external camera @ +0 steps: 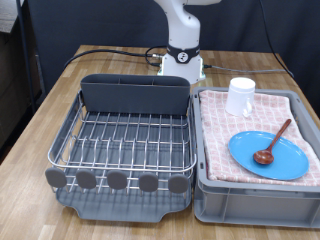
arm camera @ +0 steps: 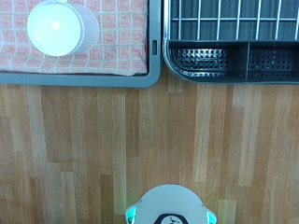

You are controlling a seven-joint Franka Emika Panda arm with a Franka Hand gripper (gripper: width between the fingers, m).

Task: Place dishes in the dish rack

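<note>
Wood table (external camera: 40,110): holds dish rack (external camera: 125,140) (wire grid bare) and grey tub (external camera: 255,190) just beside it.
Tub contents: white mug (external camera: 240,96), light-blue plate (external camera: 268,155), wooden spoon (external camera: 272,142) on plate, all on pink checked cloth (external camera: 225,130).
Gripper: fingers not in view, state can't tell.
Writing: none legible.

Grey tub (external camera: 255,198), pink checked cloth (external camera: 222,135), wooden table (external camera: 40,120).

Looking down, I see a white mug (arm camera: 63,27) standing on a pink checked cloth (arm camera: 112,42) inside a grey tub (arm camera: 84,78). Beside it is the dish rack (arm camera: 234,51), its wire grid and perforated dark compartment showing. Bare wooden worktop (arm camera: 140,140) lies below them, with my own rounded white base (arm camera: 174,207) at the edge.
</note>
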